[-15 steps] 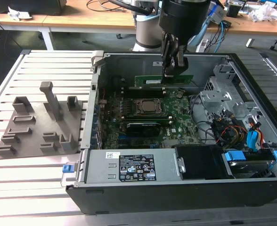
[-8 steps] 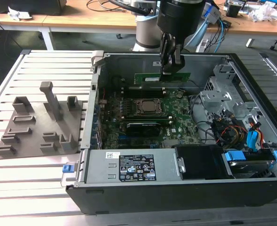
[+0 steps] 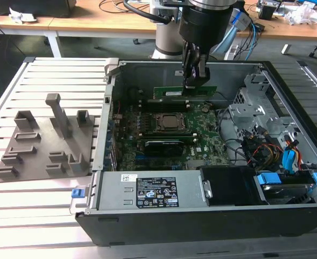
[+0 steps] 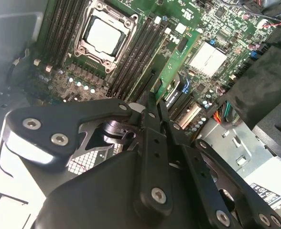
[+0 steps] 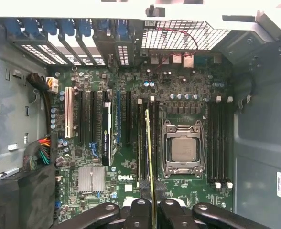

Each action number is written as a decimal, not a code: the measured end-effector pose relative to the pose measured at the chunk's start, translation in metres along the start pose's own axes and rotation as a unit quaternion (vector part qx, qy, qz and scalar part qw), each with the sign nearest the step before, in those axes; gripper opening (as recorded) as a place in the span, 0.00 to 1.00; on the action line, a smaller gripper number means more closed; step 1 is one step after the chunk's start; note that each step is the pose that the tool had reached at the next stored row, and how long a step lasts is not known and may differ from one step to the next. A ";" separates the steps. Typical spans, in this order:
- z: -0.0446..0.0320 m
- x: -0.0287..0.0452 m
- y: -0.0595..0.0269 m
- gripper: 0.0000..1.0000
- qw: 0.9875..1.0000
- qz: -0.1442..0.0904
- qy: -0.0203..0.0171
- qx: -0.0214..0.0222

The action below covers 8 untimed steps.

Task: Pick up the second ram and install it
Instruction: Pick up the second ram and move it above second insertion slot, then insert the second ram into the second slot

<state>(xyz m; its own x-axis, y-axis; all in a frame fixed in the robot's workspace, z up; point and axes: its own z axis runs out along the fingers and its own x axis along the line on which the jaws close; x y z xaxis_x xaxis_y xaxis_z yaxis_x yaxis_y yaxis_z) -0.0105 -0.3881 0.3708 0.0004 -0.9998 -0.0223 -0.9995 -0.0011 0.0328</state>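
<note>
PC assembly: the gripper, jaws clamped on the upper edge of the second ram, holds the green stick upright and level beneath its fingertips inside the open computer case. In the first wrist view the stick runs parallel to the black memory slots below the tool, beside the CPU socket, apparently aligned for a straight push. Whether it touches a slot cannot be told.
</note>
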 end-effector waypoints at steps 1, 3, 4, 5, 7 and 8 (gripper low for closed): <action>0.0000 -0.0001 0.0000 0.14 1.000 0.000 0.000 0.000; 0.0000 -0.0001 0.0000 0.14 1.000 0.000 0.000 0.000; 0.0000 -0.0001 0.0000 0.14 1.000 0.000 0.000 0.000; 0.0000 -0.0001 0.0000 0.14 1.000 0.000 0.000 0.000; 0.0000 -0.0002 0.0000 0.14 1.000 0.000 0.000 0.000; 0.0000 -0.0002 0.0000 0.14 1.000 0.000 0.000 0.000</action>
<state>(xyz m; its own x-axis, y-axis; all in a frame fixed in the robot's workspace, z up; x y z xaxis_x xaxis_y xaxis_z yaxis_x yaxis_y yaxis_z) -0.0105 -0.3879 0.3707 0.0004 -0.9997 -0.0224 -0.9995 -0.0011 0.0328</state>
